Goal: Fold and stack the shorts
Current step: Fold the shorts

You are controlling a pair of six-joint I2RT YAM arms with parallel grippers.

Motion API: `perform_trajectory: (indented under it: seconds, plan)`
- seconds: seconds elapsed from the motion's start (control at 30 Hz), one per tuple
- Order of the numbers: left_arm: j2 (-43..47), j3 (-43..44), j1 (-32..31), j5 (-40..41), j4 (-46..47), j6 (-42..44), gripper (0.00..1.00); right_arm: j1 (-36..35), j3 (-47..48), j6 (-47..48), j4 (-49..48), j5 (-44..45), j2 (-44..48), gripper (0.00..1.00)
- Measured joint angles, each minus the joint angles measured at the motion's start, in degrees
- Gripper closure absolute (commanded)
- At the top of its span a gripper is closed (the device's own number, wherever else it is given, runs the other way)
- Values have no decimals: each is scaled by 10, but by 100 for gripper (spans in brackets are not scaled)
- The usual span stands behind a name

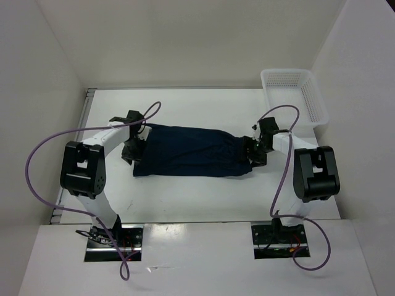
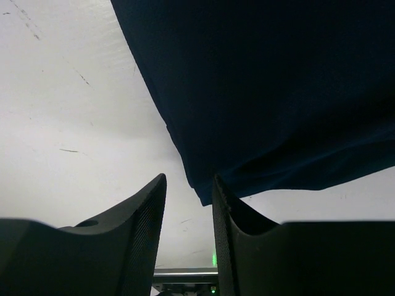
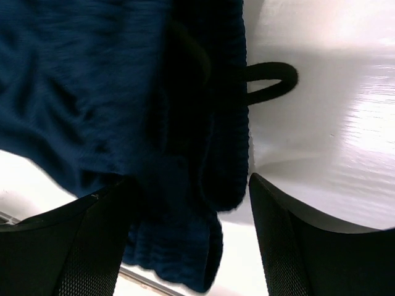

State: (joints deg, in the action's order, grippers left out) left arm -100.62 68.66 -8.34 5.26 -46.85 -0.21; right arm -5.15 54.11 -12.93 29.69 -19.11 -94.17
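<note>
Pre-fold grasp on dark navy soft cloth shorts (image 1: 191, 151).
Your left pincer (image 2: 189, 203) sits narrow at a hem corner (image 2: 207, 194), right pincer (image 3: 185, 240) wide astride the waistband (image 3: 225, 123); close both.

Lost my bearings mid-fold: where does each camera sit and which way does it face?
Top external: above and behind, looking down at the table; left arm and right arm show, shorts between them.
Left wrist: looks past left fingers at a shorts corner.
Right wrist: looks past right fingers at the waistband.
Shared: all show shorts.

White mesh basket (image 1: 316, 106); far-right corner, white table (image 1: 185, 200)
</note>
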Motion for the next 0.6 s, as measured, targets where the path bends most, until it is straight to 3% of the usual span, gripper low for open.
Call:
perform_trajectory:
  seconds: [0.1,0.2,0.33,0.43,0.6]
  plan:
    - [-12,5,0,2,0,0,57,-5,-3,-16,-9,-13,-16,26]
    - [-25,11,0,4,-1,0,57,-17,3,-27,-21,-17,-28,40]
    - [-33,17,0,6,0,0,57,-38,10,-38,-43,-31,-50,74]
    - [-35,18,2,7,-1,0,57,-40,16,-43,-46,-39,-57,89]
    - [-36,22,12,10,0,0,57,-40,43,-19,-33,-31,-64,100]
